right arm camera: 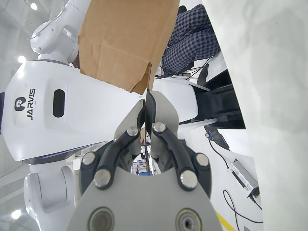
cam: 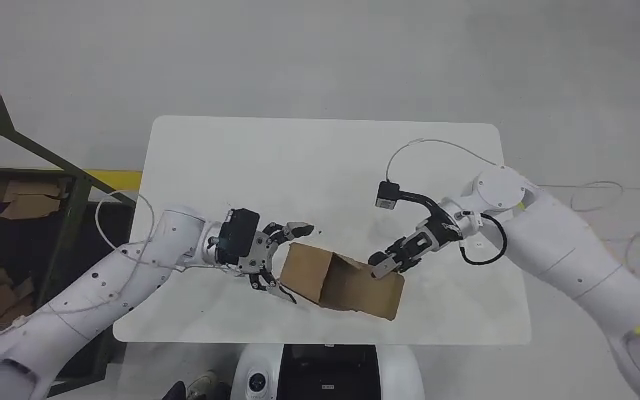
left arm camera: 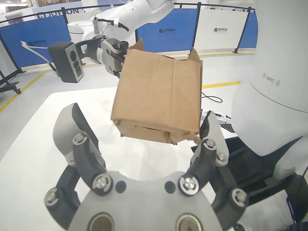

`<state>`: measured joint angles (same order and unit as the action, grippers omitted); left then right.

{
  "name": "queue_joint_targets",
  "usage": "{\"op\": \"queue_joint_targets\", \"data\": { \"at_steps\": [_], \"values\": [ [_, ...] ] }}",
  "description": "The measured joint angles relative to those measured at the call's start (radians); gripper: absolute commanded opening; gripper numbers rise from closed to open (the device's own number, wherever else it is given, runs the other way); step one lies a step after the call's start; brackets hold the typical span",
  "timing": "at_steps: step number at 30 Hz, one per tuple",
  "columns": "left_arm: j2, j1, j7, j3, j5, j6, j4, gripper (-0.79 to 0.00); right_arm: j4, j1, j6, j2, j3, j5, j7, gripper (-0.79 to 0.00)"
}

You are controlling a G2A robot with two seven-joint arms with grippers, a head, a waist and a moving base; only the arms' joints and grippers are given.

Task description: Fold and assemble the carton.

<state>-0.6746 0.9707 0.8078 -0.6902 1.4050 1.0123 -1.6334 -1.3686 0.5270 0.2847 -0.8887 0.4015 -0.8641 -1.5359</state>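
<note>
**Operator:** What sits over the near side of the worktop (cam: 330, 170)?

**Manual:** You see the carton (cam: 340, 282) there, tilted, between the two tools.

**Operator:** Tool states?

**Manual:** Your right tool (right arm camera: 147, 102) is clenched on a flap at the carton's open end. Your left tool (cam: 300, 262) is released, spread just beside the folded end.

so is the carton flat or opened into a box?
Opened into a box: the carton shows two side panels and folded end flaps. The right gripper pinches one flap.
</note>
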Motion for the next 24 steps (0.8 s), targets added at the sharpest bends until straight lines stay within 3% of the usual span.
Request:
{"op": "queue_joint_targets", "data": {
  "at_steps": [11, 12, 17, 24],
  "values": [
    [-0.018, -0.095, 0.0, 0.117, -0.037, 0.0, 0.013, 0.0, 0.002, -0.018, 0.0, -0.005, -0.026, -0.012, 0.0, -0.785],
    [-0.018, -0.101, 0.0, 0.124, -0.04, 0.0, 0.015, -0.043, 0.004, -0.019, 0.0, -0.005, -0.027, -0.013, 0.0, -0.785],
    [-0.02, -0.123, 0.0, 0.151, -0.053, 0.0, 0.024, -0.422, 0.016, -0.019, 0.0, -0.007, -0.026, -0.023, 0.0, -0.785],
    [-0.018, -0.134, 0.0, 0.166, -0.068, 0.0, 0.035, -0.483, 0.027, -0.013, 0.0, -0.011, -0.015, -0.03, 0.0, -0.785]
  ]
}}
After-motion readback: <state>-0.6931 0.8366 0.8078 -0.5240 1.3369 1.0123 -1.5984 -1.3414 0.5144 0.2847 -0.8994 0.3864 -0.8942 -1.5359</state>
